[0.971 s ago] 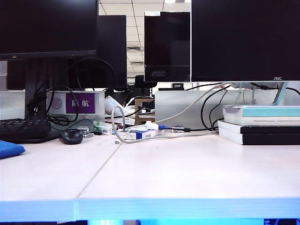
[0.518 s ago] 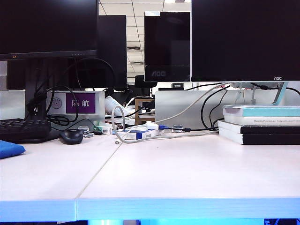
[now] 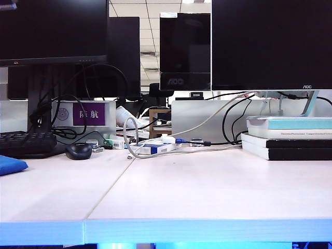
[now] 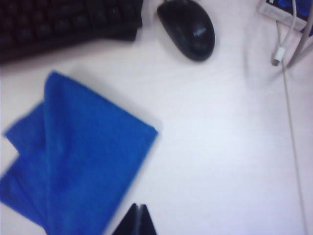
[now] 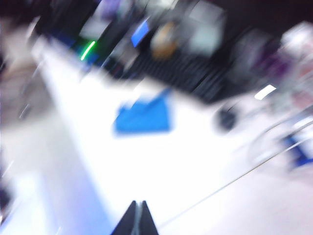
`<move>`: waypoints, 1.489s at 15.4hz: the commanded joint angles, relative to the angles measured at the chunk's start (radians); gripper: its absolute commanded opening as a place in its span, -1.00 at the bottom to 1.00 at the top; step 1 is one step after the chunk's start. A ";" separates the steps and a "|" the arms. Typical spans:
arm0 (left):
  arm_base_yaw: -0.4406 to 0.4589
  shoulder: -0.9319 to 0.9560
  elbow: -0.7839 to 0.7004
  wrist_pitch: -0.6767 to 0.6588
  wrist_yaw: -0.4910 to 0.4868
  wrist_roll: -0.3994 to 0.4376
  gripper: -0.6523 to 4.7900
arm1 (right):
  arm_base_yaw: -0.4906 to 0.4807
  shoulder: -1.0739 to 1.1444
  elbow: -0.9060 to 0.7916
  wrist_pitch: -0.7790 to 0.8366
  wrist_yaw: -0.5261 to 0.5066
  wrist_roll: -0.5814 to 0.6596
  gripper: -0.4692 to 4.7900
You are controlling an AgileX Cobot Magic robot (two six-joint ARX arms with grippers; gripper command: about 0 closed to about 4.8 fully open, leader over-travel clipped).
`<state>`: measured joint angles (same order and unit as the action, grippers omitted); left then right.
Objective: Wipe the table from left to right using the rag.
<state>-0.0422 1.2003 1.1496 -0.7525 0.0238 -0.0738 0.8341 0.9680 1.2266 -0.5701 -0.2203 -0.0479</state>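
The blue rag (image 3: 10, 165) lies rumpled at the far left of the white table (image 3: 207, 192), partly cut off by the exterior view's edge. In the left wrist view the rag (image 4: 73, 156) lies folded and rumpled on the table, and my left gripper (image 4: 139, 208) hangs above it just off the cloth's edge, shut and empty. The right wrist view is motion-blurred: my right gripper (image 5: 138, 204) is shut and empty, high over the table, with the rag (image 5: 144, 117) some way ahead. Neither gripper shows in the exterior view.
A black mouse (image 3: 79, 150) and a black keyboard (image 3: 26, 142) sit just behind the rag. Cables and a white adapter (image 3: 161, 145) lie at the back centre. Stacked books (image 3: 288, 137) stand at the back right. Monitors line the rear. A seam (image 3: 111, 184) splits the table.
A dark bit of my arm has come into the top left corner of the exterior view; rag, mouse and clutter stay where they were.
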 commanded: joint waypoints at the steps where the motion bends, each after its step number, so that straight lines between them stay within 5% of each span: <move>1: 0.000 0.005 0.003 -0.025 0.018 0.092 -0.78 | 0.103 0.082 0.003 0.050 0.009 -0.006 -0.83; 6: 0.092 0.164 0.003 -0.029 0.042 0.038 -0.78 | 0.097 0.090 0.004 0.103 0.009 -0.006 -0.83; 7: 0.131 0.226 0.003 -0.003 0.048 0.032 -0.70 | 0.097 0.093 0.004 0.103 0.008 -0.008 -0.83; 8: 0.164 0.280 0.003 0.024 0.040 0.031 -0.25 | 0.097 0.093 0.004 0.104 0.009 -0.009 -0.83; 12: 0.175 0.373 0.003 0.097 0.035 0.024 -0.25 | 0.091 0.093 0.003 0.100 0.009 -0.009 -0.83; 15: 0.174 0.445 0.003 0.144 0.013 -0.058 -0.25 | 0.088 0.102 0.003 0.089 0.010 -0.009 -0.83; 23: 0.172 0.630 0.002 0.164 -0.029 0.015 -0.25 | 0.087 0.103 0.003 0.089 0.018 -0.009 -0.83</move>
<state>0.1314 1.8023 1.1629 -0.5537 -0.0040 -0.0715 0.9207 1.0737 1.2263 -0.4919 -0.2058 -0.0532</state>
